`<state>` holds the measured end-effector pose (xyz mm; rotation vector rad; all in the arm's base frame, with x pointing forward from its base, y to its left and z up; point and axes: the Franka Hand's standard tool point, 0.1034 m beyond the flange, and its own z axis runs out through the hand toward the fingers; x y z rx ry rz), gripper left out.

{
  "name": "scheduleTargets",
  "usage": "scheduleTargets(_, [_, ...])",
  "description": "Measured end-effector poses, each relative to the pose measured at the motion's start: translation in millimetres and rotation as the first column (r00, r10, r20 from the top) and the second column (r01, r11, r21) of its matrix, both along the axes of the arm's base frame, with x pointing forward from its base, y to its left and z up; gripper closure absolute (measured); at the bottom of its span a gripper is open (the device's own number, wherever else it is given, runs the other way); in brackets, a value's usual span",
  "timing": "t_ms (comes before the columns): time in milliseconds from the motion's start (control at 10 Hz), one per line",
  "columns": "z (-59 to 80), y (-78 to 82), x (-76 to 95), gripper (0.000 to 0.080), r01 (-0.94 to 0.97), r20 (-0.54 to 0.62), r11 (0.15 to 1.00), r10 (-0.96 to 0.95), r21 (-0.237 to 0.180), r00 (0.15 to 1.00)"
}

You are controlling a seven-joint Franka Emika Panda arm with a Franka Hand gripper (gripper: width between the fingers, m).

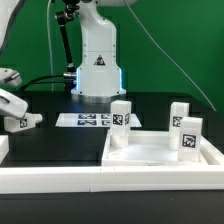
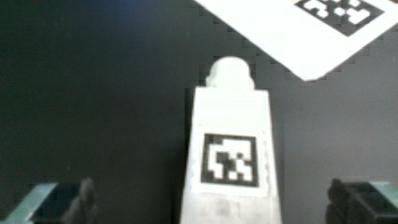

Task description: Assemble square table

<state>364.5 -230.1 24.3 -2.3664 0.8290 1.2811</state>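
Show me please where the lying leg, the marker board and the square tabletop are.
lying leg (image 2: 228,150): wrist view, on its tag.
marker board (image 1: 85,120): exterior view, on its tagged surface.
square tabletop (image 1: 150,150): exterior view, on its bare top face.

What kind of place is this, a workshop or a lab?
Probably a robotics lab: a robot arm stands at a black table, white parts carry printed tags, such as a leg, and a marker board lies flat.
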Motion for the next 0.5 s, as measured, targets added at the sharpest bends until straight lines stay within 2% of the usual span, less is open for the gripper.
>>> scheduleTargets(100, [-5.5,-4.1,5.3,0.0150,-0.013,0.026,1.000,0.014,-0.028,1.000])
scheduleTargets(500, [-18.1,-0.1,5.6,0.0150,-0.029,0.051,0.998,0.032,-0.051,0.998])
